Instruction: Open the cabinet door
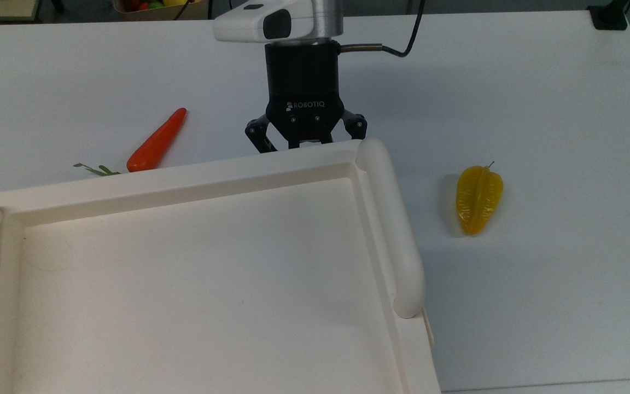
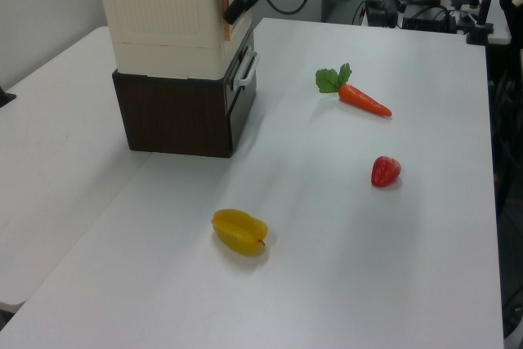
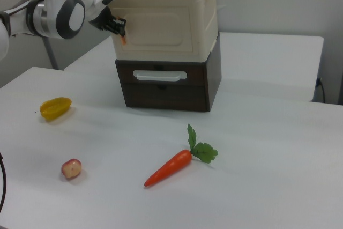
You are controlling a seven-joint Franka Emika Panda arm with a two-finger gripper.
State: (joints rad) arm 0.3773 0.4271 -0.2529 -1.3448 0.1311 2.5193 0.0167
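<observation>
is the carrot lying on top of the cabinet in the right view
No, the carrot lies on the white table in front of the cabinet, apart from it.

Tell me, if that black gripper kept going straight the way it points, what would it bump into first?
Probably the cabinet door: the gripper is right at its edge, pointing into the cabinet front, though depth is unclear.

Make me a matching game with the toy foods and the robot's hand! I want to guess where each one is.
Things:
1. carrot
2. yellow star fruit
3. strawberry
4. gripper

Places, in the right view:
A. at the cabinet door's left edge
B. lowest on the table, at the right view's left
C. in front of the dark drawer
D. left of the dark drawer

Pairs: 1-C, 2-D, 3-B, 4-A
</observation>
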